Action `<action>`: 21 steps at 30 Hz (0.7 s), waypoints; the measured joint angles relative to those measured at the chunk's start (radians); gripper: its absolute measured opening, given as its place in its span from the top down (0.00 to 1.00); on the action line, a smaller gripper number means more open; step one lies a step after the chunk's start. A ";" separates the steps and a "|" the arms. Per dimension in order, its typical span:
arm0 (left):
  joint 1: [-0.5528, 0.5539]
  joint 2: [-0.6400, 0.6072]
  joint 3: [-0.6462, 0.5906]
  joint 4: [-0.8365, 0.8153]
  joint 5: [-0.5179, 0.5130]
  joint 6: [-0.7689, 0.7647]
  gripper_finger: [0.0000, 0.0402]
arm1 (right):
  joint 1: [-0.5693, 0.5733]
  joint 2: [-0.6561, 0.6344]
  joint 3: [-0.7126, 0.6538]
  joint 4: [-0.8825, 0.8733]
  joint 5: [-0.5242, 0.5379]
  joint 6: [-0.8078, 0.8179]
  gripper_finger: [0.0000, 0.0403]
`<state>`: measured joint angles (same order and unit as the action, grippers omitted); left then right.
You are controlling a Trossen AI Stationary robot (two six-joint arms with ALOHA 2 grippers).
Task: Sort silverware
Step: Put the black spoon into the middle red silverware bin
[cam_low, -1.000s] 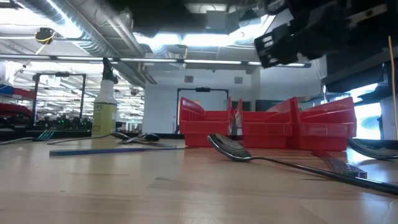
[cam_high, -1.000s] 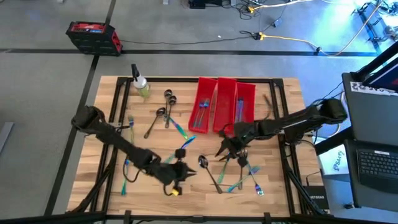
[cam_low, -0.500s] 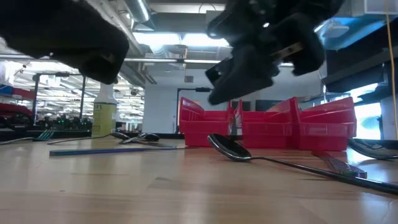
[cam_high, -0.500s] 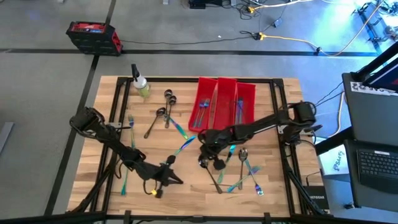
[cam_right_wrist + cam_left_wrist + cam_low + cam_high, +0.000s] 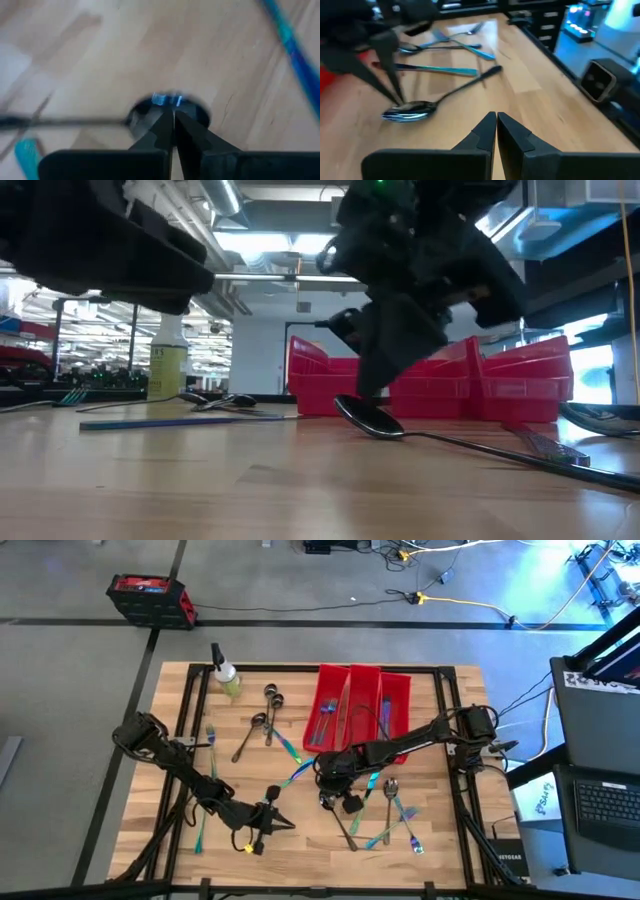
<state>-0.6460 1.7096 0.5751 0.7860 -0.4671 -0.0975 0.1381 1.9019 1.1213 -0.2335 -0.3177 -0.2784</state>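
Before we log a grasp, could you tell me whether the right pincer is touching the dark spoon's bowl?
Touching. In the left wrist view the right pincer, shut, has its tips down on the dark spoon bowl's rim; the right wrist view shows the tips over the bowl too.

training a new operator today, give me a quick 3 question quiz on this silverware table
1. True or false: the right gripper is shut, its tips down at the bowl of the dark spoon.
2. How many red bins stand side by side on the table? A two, B three, C five.
3. Fill in: the spray bottle stands near the table's far ____ corner in the high view.

Key: 1 true. 2 B. 3 left. The left gripper is shut too, holding nothing.
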 joint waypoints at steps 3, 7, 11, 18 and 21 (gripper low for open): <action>0.012 0.000 0.001 0.023 0.001 0.005 1.00 | 0.000 0.009 0.000 -0.003 0.038 -0.018 1.00; 0.029 0.000 0.001 0.017 0.025 0.003 1.00 | -0.009 0.010 0.000 0.007 0.076 -0.041 1.00; 0.044 0.000 0.001 0.015 0.035 -0.003 1.00 | -0.026 0.010 0.000 -0.052 0.084 -0.041 1.00; 0.071 0.000 0.001 0.010 0.034 -0.004 1.00 | -0.042 0.009 -0.001 -0.177 0.089 -0.053 1.00; 0.083 0.000 0.001 0.010 0.034 -0.003 1.00 | -0.040 0.008 -0.001 -0.197 0.069 -0.058 1.00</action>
<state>-0.5627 1.7100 0.5758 0.7963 -0.4332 -0.1007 0.0978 1.9099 1.1202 -0.4307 -0.2490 -0.3359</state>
